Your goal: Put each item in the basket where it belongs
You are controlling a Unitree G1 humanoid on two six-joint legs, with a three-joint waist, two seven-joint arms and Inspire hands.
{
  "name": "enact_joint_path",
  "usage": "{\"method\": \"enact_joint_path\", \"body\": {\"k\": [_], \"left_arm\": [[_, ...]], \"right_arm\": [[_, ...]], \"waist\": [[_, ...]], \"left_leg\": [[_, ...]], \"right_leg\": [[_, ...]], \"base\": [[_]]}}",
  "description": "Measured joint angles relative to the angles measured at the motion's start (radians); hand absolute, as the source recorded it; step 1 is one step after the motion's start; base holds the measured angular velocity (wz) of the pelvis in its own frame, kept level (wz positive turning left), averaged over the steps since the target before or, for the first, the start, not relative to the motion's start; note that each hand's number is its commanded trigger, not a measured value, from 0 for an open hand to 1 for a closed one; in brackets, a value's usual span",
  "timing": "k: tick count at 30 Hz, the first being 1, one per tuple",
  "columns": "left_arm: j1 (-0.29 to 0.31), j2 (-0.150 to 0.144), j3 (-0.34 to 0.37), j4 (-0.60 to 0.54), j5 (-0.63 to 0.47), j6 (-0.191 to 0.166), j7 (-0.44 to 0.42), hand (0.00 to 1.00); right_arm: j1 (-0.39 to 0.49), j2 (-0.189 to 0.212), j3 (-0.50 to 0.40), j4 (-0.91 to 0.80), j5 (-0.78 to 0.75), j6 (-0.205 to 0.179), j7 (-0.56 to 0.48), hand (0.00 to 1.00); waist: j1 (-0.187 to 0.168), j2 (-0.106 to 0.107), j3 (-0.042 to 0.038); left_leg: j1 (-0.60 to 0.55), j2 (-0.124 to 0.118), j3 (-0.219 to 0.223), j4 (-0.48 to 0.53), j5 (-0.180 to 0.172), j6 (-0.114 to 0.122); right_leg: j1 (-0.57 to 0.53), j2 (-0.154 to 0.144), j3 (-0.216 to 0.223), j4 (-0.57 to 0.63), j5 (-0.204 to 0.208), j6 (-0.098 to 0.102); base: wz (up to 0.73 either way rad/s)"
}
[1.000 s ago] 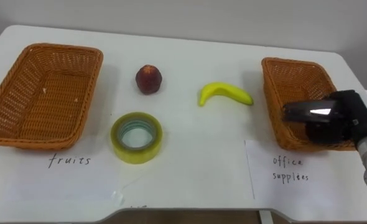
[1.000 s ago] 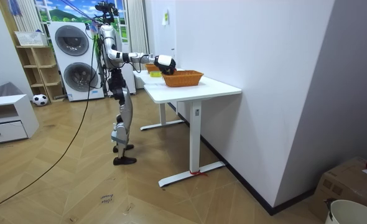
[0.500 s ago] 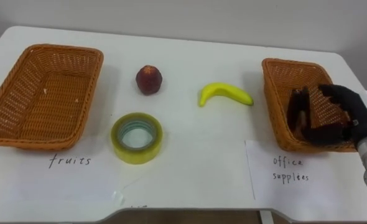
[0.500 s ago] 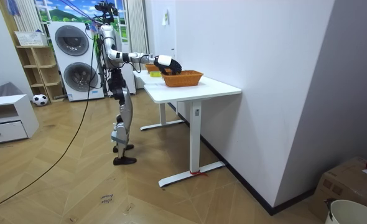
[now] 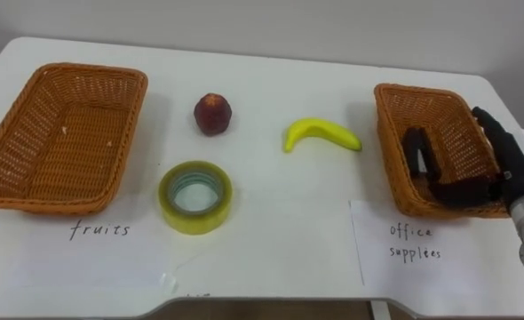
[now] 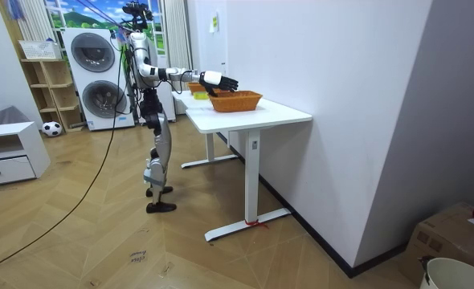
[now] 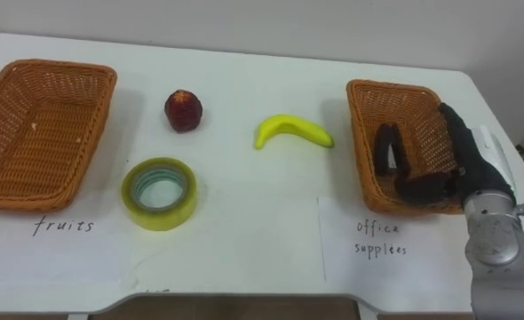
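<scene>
Hovering over office-supplies basket (image 5: 388,133): right hand (image 5: 512,167), fingers spread apart, holding nothing; dark item (image 5: 415,153) lying inside basket.

Left basket (image 5: 4,142) and right basket (image 5: 388,142) are rough woven wicker; tape roll (image 5: 195,214) glossy; table (image 5: 280,222) smooth, matt.

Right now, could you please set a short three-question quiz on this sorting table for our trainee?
1. True or false: the banana lies on the table, not in a basket.
2. What lies in the right basket, above the office supplies label? A. scissors B. a dark object C. a pencil
3. Fill in: the right hand, at that basket's right rim, is ___ (open or shut).

Key: 1 true; 2 B; 3 open.
</scene>
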Motion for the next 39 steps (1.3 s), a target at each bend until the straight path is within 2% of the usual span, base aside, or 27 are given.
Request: {"method": "enact_joint_path", "body": {"k": [15, 20, 29, 32, 39], "left_arm": [[0.0, 0.0, -0.006, 0.0, -0.002, 0.0, -0.003, 0.0], [0.002, -0.001, -0.007, -0.001, -0.002, -0.002, -0.001, 0.0], [0.008, -0.001, -0.005, -0.023, -0.03, -0.01, 0.015, 0.0], [0.005, 0.001, -0.004, -0.021, -0.027, -0.01, 0.021, 0.0], [0.014, -0.001, -0.005, -0.021, -0.017, -0.006, 0.016, 0.0]], "right_arm": [[0.0, 0.0, 0.0, -0.011, 0.012, -0.001, 0.0, 0.0], [0.0, 0.0, 0.0, -0.094, 0.023, -0.002, 0.001, 0.0], [-0.007, 0.0, -0.001, -0.17, 0.135, -0.01, -0.013, 0.0], [-0.052, -0.001, 0.0, -0.18, 0.154, -0.009, -0.019, 0.0], [-0.082, 0.0, 0.001, -0.281, 0.181, -0.003, -0.024, 0.0]], "waist": [[0.005, -0.003, 0.0005], [0.005, -0.002, 0.0003], [0.012, -0.002, 0.0005], [0.011, -0.002, 0.0014], [0.014, -0.003, -0.0004]], "left_leg": [[-0.001, 0.0, 0.0, -0.001, 0.0, 0.0], [0.0, 0.001, 0.003, -0.002, 0.0, 0.0], [0.016, 0.002, 0.003, -0.002, 0.0, 0.0], [0.014, 0.002, 0.004, -0.003, 0.0, 0.0], [0.015, 0.001, 0.002, -0.002, 0.0, 0.0]], "right_leg": [[-0.001, 0.0, -0.001, 0.0, 0.0, 0.0], [-0.001, 0.001, 0.001, -0.001, 0.0, 0.0], [0.01, -0.001, 0.006, 0.0, 0.0, 0.0], [0.009, -0.002, 0.004, 0.002, 0.0, 0.0], [0.014, -0.002, -0.01, 0.001, 0.0, 0.0]], "base": [[0.0], [0.0], [0.0], [-0.01], [0.02]]}}
